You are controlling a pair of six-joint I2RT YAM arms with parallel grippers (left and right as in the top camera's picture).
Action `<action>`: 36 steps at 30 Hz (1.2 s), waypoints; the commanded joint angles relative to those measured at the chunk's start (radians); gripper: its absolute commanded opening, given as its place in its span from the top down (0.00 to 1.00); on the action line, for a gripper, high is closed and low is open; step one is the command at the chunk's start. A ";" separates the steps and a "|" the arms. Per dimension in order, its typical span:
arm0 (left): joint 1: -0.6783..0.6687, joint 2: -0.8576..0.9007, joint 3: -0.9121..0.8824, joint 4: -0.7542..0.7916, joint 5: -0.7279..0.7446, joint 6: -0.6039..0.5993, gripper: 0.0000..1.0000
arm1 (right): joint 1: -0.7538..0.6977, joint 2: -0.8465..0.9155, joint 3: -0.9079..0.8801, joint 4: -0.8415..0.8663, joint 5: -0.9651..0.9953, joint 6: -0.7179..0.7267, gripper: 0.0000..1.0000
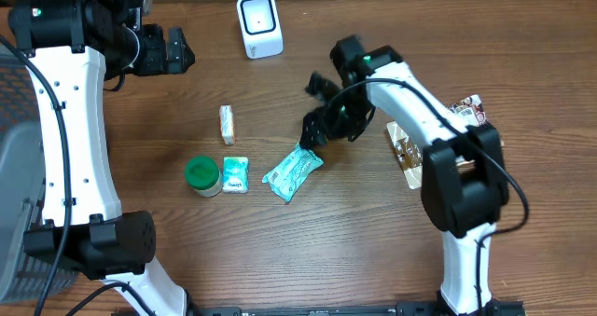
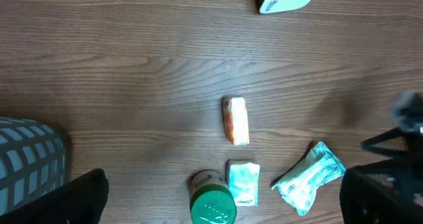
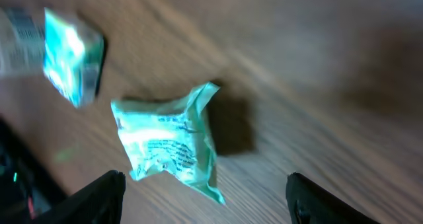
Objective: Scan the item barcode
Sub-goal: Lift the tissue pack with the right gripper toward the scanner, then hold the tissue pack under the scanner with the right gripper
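The teal crinkled plastic packet [image 1: 292,172] seems light, soft and slippery; the open, empty right gripper [image 1: 317,128] should pinch its middle.

Green-lidded jar [image 1: 202,175] is standing upright left of centre on the wooden table [image 1: 280,251]. Small teal-white packet [image 1: 236,174] is lying just beside it on its right, apparently touching. Orange-white bar [image 1: 227,124] is lying above those two, apart from both. Brown wrapper [image 1: 405,151] is lying at right of frame, and its far end [image 1: 469,108] is showing past the right arm. Grey basket [image 1: 19,176] is sitting at the left edge.
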State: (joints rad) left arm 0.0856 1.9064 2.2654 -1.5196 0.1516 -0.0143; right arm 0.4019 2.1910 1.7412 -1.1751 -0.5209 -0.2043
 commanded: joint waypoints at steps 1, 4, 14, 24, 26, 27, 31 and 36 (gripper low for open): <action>-0.001 -0.022 0.012 0.002 -0.006 0.026 0.00 | 0.008 0.048 -0.009 -0.004 -0.095 -0.096 0.23; -0.001 -0.022 0.012 0.002 -0.006 0.026 0.00 | 0.014 0.084 -0.021 0.004 -0.123 -0.095 0.23; -0.001 -0.022 0.012 0.002 -0.006 0.026 0.00 | 0.035 0.141 -0.021 0.033 -0.154 -0.009 0.48; -0.001 -0.022 0.012 0.002 -0.006 0.026 0.01 | 0.035 0.133 -0.017 0.090 -0.239 0.093 0.96; -0.001 -0.022 0.012 0.002 -0.005 0.026 0.00 | 0.031 0.109 -0.012 0.091 -0.236 0.097 0.96; -0.001 -0.022 0.012 0.002 -0.006 0.026 0.00 | 0.027 0.089 -0.011 0.098 -0.236 0.107 0.96; -0.001 -0.022 0.012 0.002 -0.006 0.026 0.00 | -0.005 -0.021 -0.011 0.134 -0.236 0.172 0.96; -0.001 -0.022 0.012 0.002 -0.006 0.026 0.00 | -0.064 -0.218 -0.011 0.174 -0.232 0.270 0.96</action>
State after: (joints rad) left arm 0.0856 1.9064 2.2654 -1.5192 0.1513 -0.0143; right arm 0.3771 2.1506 1.7176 -1.0100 -0.7177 -0.0093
